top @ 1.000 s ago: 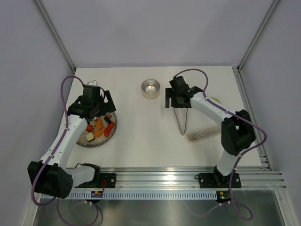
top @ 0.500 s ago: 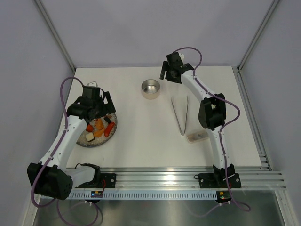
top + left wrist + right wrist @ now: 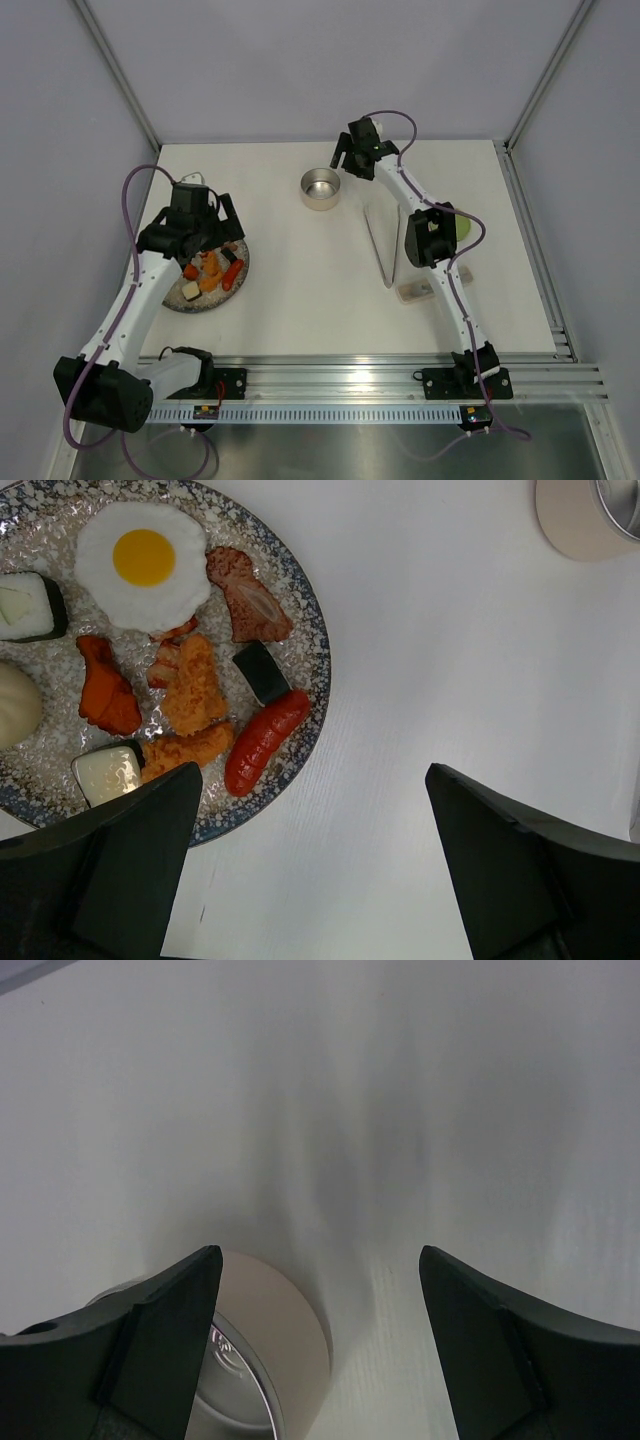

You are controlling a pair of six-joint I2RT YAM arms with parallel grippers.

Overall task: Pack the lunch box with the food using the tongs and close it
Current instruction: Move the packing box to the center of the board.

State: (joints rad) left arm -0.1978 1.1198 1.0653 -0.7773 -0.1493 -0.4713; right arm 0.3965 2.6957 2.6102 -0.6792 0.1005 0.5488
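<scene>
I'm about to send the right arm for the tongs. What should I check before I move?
1. Tongs lying free on the table, ungripped: ok.
2. Right gripper open: ok.
3. Right gripper lined up over the tongs: not ok, it is up beside the lunch box.
4. Lunch box upright and empty: ok.
5. Food all on the plate, with the left gripper open above it: ok.
6. Lid free to grab: cannot tell, the right arm partly hides it.

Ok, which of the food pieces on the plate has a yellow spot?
The fried egg, flat and white with a round yellow yolk. The other pieces on the plate are orange, red, brown, plain white or wrapped in black nori.
</scene>
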